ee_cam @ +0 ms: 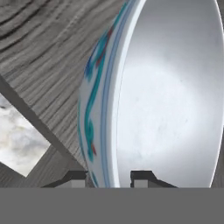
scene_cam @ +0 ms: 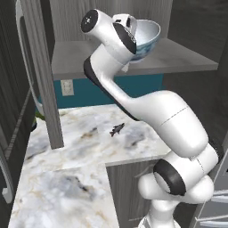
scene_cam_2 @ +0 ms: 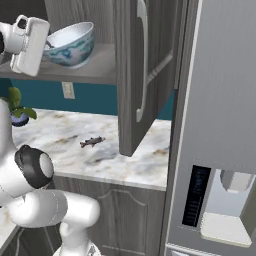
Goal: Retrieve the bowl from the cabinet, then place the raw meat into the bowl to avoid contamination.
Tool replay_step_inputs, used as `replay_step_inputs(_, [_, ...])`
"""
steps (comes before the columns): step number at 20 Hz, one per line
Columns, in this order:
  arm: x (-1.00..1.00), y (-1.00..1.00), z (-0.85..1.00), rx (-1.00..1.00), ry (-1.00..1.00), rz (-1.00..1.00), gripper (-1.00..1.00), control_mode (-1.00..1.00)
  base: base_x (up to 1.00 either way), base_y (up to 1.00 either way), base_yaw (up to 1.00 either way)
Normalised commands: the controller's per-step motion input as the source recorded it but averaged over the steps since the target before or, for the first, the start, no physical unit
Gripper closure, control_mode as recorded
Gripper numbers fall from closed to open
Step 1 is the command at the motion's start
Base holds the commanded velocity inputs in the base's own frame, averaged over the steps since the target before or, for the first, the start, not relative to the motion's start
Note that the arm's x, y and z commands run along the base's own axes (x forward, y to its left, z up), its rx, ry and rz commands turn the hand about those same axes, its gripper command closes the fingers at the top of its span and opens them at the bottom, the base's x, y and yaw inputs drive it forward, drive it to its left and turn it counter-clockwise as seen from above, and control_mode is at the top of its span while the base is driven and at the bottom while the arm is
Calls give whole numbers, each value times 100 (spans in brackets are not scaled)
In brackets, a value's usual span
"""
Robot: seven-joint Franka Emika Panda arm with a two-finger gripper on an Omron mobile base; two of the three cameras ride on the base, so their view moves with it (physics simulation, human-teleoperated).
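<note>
We have the gripper [ee_cam: 109,179] partly closed astride the rim of the bowl [scene_cam_2: 70,44], tilted on the cabinet [scene_cam_2: 145,75] shelf, so we judge a slow, level lift out toward the raw meat [scene_cam: 117,129] on the counter [scene_cam: 75,147] best

No readable text, label, brand, number or sign is showing anywhere in these views, and no lettering is appearing on any surface
</note>
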Motion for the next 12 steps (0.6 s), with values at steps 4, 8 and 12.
replay_step_inputs(4, [-100,24,-9,1,5,-2,100,-100,0,0,0])
replay_step_inputs(8, [-100,26,-28,5,8,0,100,-100,0,0,0])
replay_step_inputs(12, [-88,17,-46,11,9,0,100,-100,0,0,0])
